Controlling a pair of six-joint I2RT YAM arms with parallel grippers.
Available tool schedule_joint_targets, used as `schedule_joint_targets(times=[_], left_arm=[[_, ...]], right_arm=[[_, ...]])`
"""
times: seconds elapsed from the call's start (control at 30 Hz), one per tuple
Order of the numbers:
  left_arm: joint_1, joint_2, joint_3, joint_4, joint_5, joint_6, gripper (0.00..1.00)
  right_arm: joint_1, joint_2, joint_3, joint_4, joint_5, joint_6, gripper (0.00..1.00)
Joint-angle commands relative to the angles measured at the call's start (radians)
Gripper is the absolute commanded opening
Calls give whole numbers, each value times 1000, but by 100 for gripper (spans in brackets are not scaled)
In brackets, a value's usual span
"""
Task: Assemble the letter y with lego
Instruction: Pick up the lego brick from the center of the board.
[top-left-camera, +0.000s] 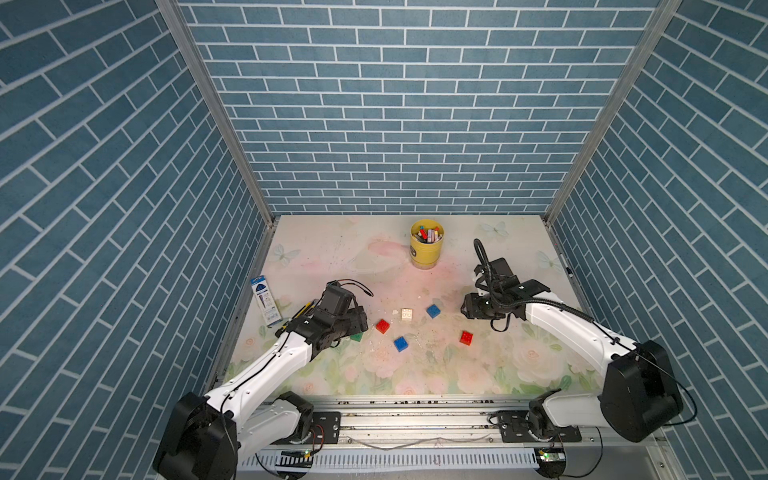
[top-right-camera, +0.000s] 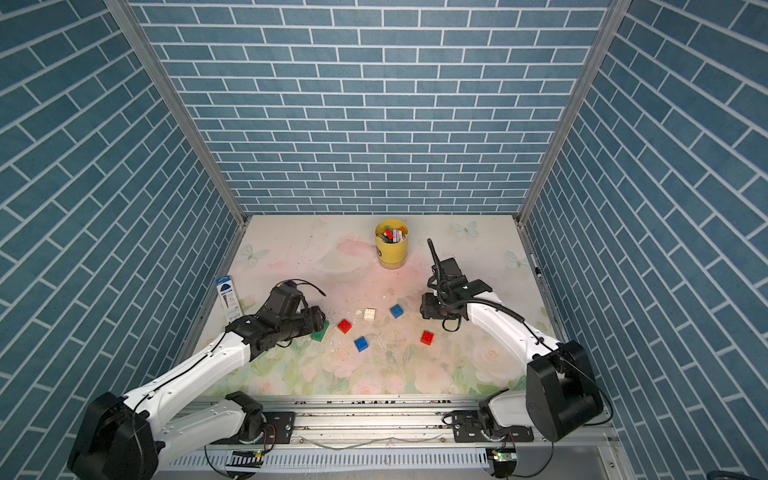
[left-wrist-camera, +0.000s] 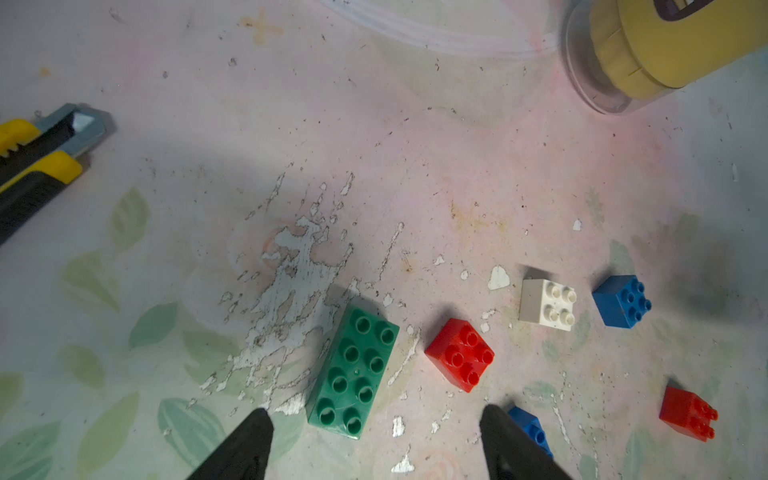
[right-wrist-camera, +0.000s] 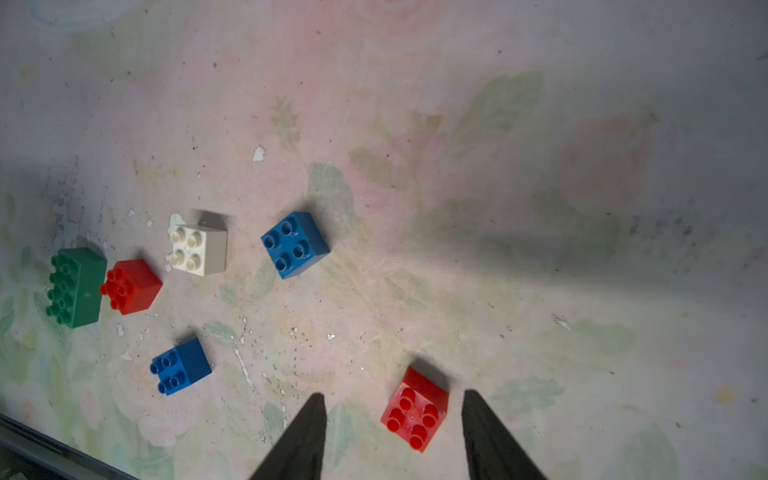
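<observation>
Top views. Found left gripper (top-left-camera: 360, 324) low over green brick (top-right-camera: 320, 332), covering one end. Found right gripper (top-left-camera: 468, 311) just beyond red brick (top-left-camera: 466, 337), apart from it. Counted white brick (top-left-camera: 407, 314), blue brick (top-left-camera: 433, 310), second blue brick (top-left-camera: 400, 343) and other red brick (top-left-camera: 382, 325) lying loose on mat (top-left-camera: 332, 257) between the arms, none joined. Cannot tell jaw spacing from here.

Left wrist view. Confirmed jaws spread wide, nothing grasped. Located green brick (left-wrist-camera: 353, 374) flat, studs up, between the fingers (left-wrist-camera: 249, 444), nearer one, touching neither.

Right wrist view. Confirmed jaws parted. Located red brick (right-wrist-camera: 415, 409) studs up between the fingers (right-wrist-camera: 307, 436), clear gap each side; not gripped.
</observation>
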Motion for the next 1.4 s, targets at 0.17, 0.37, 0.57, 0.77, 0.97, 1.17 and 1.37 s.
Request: schedule_joint_targets(times=[0.17, 0.37, 0.57, 0.77, 0.97, 1.17, 1.37], left_arm=[[-40, -11, -49, 17, -8, -67, 84], [-47, 28, -39, 34, -2, -72, 84], [-73, 66, -27, 33, -11, -80, 84], [-86, 87, -31, 46, -12, -89, 84], [-89, 107, -26, 49, -13, -91, 84], [-99, 111, -23, 46, -16, -91, 84], [-104, 96, -20, 37, -18, -90, 85]], right_arm=[[53, 77, 63, -126, 135, 2, 67], [52, 129, 21, -98, 58, -44, 73], [53, 169, 3, -81, -63, -64, 70], [61, 183, -2, -137, -108, -83, 67], [101, 179, -2, -194, -116, -89, 64], [127, 130, 15, -213, 6, -86, 67], [122, 150, 15, -194, 78, -111, 77]])
